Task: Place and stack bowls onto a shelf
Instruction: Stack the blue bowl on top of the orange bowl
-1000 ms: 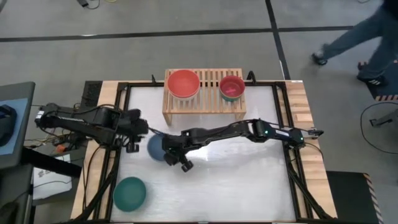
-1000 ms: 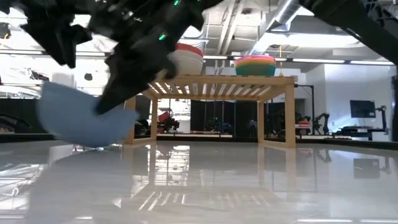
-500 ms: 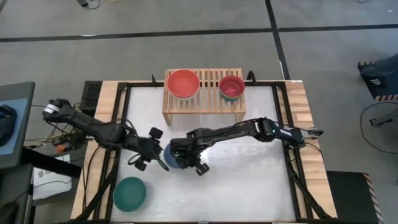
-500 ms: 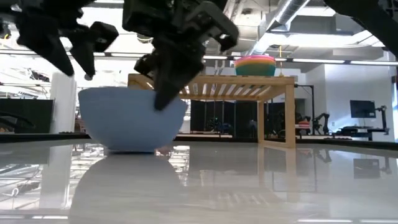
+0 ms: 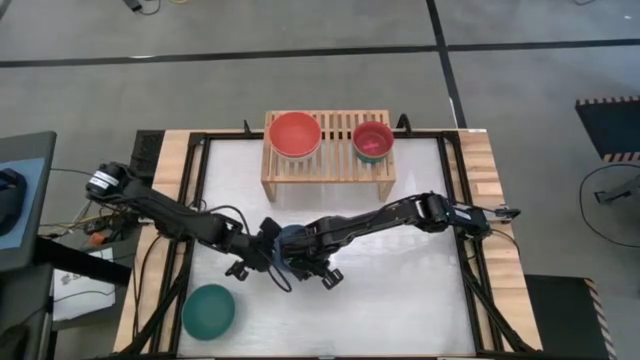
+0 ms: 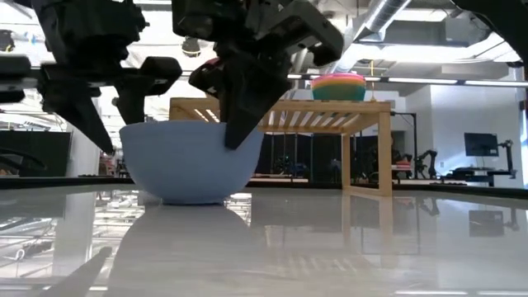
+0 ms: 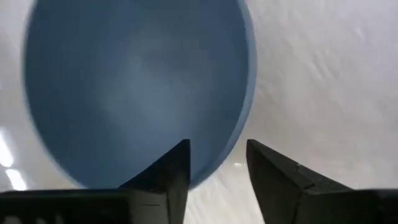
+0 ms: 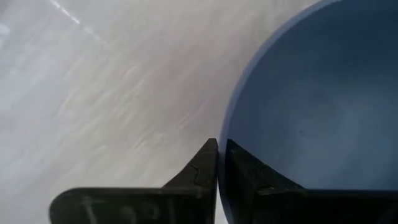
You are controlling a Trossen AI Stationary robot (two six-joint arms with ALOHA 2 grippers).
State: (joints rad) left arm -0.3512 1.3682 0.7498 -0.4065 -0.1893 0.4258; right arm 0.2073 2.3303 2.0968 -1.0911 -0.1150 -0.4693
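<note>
1. We've got the slate blue bowl (image 5: 290, 243) sitting flat on the bench (image 5: 400, 300), mid-bench, well short of the shelf (image 5: 327, 160).
2. R gripper (image 8: 219, 163): fingers clenched on the bowl's rim, one inside the wall, one outside, no gap to speak of. That's a wall pinch, prob. because the bowl's too wide to span.
3. L gripper (image 7: 217, 165): fingers spread, straddling the rim on the opposite side. Rim runs between them; we can't tell if either finger touches yet. Not clamped.
4. Low view: both grippers hang down over the bowl (image 6: 191, 161), one at each side, bowl base on the bench.
5. We read this as a handover or a two-arm steady. R has it, L is lining up. Which one carries on, we can't say.
6. Beyond the fingers, on the shelf: red bowl (image 5: 295, 135) nested in a paler one, and well apart from it a pink bowl (image 5: 373, 140) topping the stack of small ones (image 6: 338, 85).
7. Teal bowl (image 5: 208, 310) waits near L's side, just behind its fingers toward the bench corner, untouched.
8. Our guess: blue goes up on the red stack, teal follows.
9. Risk: a one-wall pinch lets the bowl tilt on lift.
</note>
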